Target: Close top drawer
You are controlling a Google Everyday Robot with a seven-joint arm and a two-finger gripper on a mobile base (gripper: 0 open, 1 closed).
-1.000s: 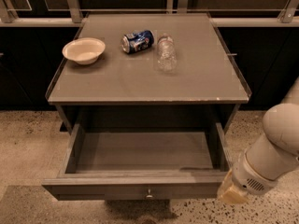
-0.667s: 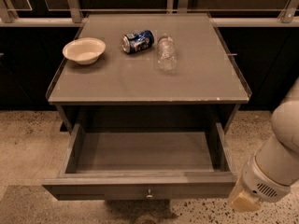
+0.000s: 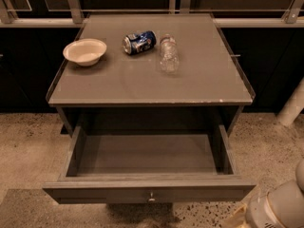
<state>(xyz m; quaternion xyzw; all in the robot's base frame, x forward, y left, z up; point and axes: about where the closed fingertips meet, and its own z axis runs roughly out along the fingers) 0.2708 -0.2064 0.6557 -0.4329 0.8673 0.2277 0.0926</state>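
The top drawer [image 3: 147,190] of the grey cabinet stands pulled wide open toward me. Its shallow grey box [image 3: 147,153] is empty. The flat front carries one small round metal knob [image 3: 151,197] at its centre. My gripper [image 3: 237,220] is at the bottom right corner of the view, low and just right of the drawer front's right end, not touching it. Only the pale wrist and a tan fingertip edge show.
On the cabinet top [image 3: 199,87] sit a cream bowl [image 3: 85,51] at the left, a blue can [image 3: 139,42] on its side and a clear plastic bottle [image 3: 168,53] lying down. Speckled floor [image 3: 28,146] surrounds the cabinet. A pale railing runs behind.
My arm has dropped lower and moved right, away from the drawer's right front corner, so less of it shows. The drawer has not moved.
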